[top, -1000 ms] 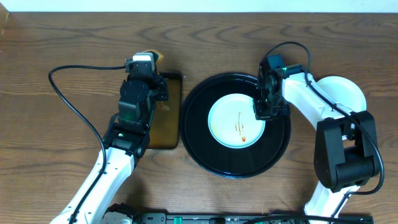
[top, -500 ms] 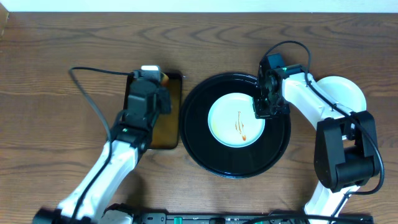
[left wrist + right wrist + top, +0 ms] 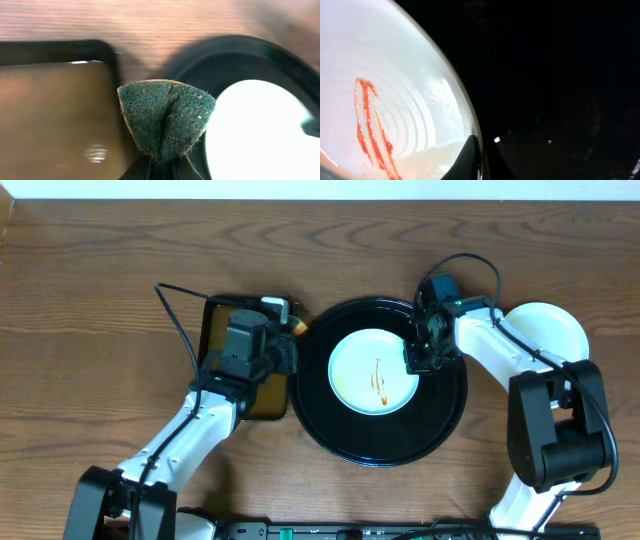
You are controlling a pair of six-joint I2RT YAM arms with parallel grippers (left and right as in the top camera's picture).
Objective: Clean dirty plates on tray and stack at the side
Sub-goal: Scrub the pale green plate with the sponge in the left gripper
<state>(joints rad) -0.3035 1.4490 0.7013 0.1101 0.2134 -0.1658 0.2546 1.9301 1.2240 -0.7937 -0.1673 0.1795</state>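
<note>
The wooden table (image 3: 100, 280) filled the overhead view. At its centre sat the round glossy black tray (image 3: 380, 448), its rim also curving through the left wrist view (image 3: 225, 55). Just left of it, nearly touching, lay the smaller rectangular brown tray (image 3: 262, 395), whose wet surface showed close up from the left wrist (image 3: 55, 115).

1 pale mint plate (image 3: 350, 365) lay flat on the black tray, almost at the tray's centre. A side plate (image 3: 555, 325), pale and round, rested on the table well to the right, off the tray and partly under the right arm; I could not tell whether it was 1 plate or more.

The right gripper (image 3: 420, 360) was clenched on the right rim of the mint plate, and its wrist view showed the 2 fingertips (image 3: 479, 160) pinched together over that edge (image 3: 395, 75).

The left gripper (image 3: 162, 167) was clamped tight on a folded green sponge (image 3: 167, 112), held above the gap between the 2 trays, near the plate's left edge but apart from it.

A thin red-brown sauce streak (image 3: 367, 120) ran in a narrow loop across the plate's middle (image 3: 379, 380).
</note>
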